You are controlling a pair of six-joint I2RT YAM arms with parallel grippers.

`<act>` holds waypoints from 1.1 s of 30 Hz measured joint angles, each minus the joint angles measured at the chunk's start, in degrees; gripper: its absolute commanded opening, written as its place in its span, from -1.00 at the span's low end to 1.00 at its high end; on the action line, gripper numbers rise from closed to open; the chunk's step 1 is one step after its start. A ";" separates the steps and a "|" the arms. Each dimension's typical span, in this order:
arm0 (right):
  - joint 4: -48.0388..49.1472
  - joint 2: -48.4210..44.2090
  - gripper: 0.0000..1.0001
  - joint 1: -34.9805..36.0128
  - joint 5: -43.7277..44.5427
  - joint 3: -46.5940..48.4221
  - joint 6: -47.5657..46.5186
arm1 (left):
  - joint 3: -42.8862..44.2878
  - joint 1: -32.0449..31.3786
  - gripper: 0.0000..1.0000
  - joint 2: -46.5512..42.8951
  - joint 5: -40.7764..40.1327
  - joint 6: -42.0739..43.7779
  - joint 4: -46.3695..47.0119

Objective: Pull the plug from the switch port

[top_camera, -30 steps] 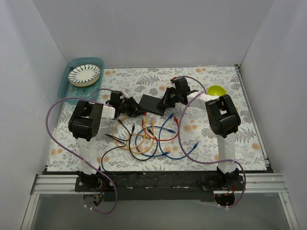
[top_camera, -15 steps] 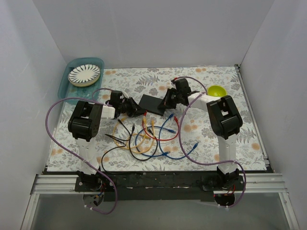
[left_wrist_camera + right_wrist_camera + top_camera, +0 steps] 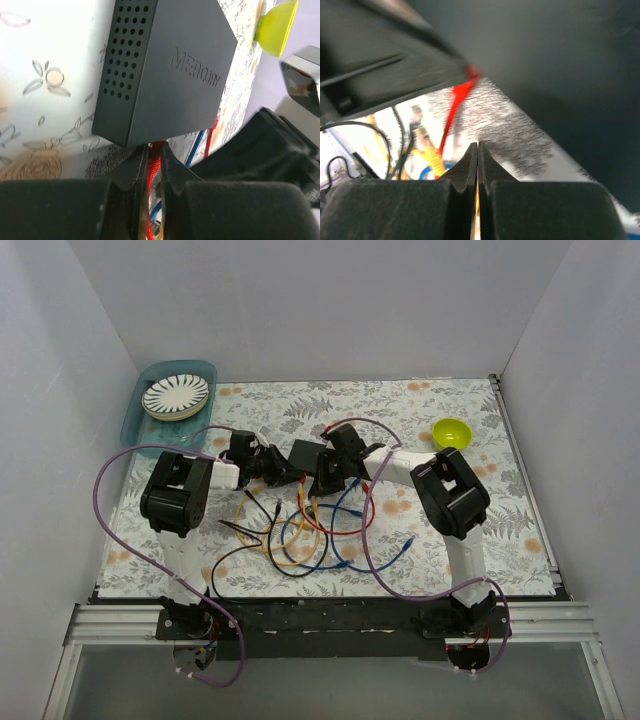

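The switch (image 3: 304, 452) lay flat on the floral cloth (image 3: 420, 410) near the middle of the table, between the two grippers. In the top view its long axis ran roughly left to right, the right end angled slightly toward the arms. The socket edge faced the near side, toward the loose cables (image 3: 310, 540). In the left wrist view we read raised lettering on its top face and saw a grid of vent holes on one short side.

A red plug (image 3: 154, 150) sat in the near edge of the box. The left gripper (image 3: 152, 155) was closed narrowly around that plug, one finger on each side. The right gripper (image 3: 478, 152) had its fingers pressed together with nothing that we could make out between them. It sat in front of the switch's near edge, and the box filled its blurred view as a dark mass.

Red, blue, yellow and black cables lay tangled in front of the switch. A teal tray (image 3: 203, 368) with a striped plate (image 3: 175, 395) stood in the far left corner, and a yellow-green bowl (image 3: 451, 430) toward the far right. Plain white walls (image 3: 300, 310) enclosed three sides.
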 measured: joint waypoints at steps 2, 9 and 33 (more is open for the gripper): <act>-0.59 1.25 -0.97 -0.09 -0.39 0.50 0.44 | -0.72 -0.09 -1.00 -0.72 -0.07 0.07 -0.66; -1.86 4.50 -0.97 -2.23 -0.76 5.68 2.58 | -4.24 -0.52 -1.00 -4.57 -0.22 1.16 -3.30; -0.26 -20.04 -0.74 -4.37 10.38 -10.93 -1.36 | -11.80 2.25 0.18 -34.56 -20.65 3.28 -26.47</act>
